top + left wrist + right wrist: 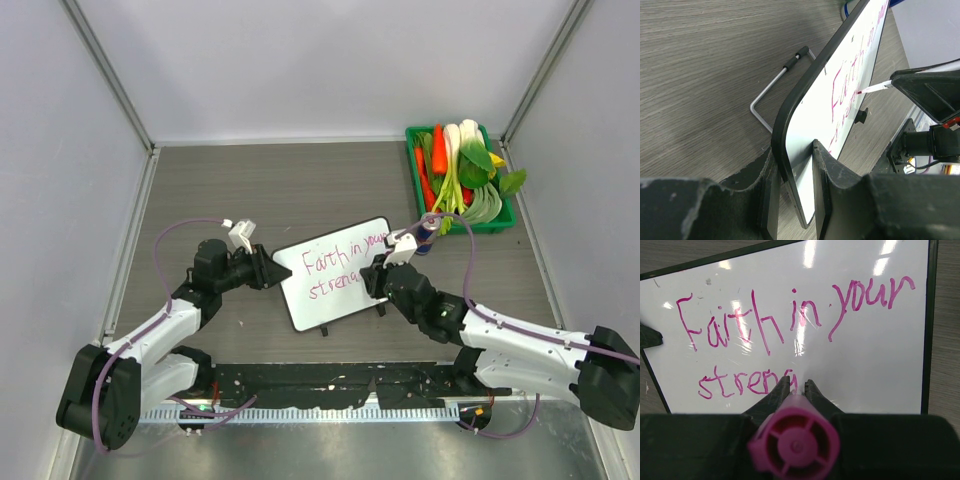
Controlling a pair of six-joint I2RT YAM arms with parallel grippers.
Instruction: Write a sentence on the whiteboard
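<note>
Top camera: high, behind the arm bases, looking down and forward over the whole table; whiteboard small at centre. Left wrist camera: low, very near, sighting between the left gripper fingers along the whiteboard's clamped edge, its face seen at a steep slant; marker tip enters from the right. Right wrist camera: close, facing the writing almost square-on, past the right gripper and marker cap. All three views share the whiteboard; both wrist views share the writing.
</note>
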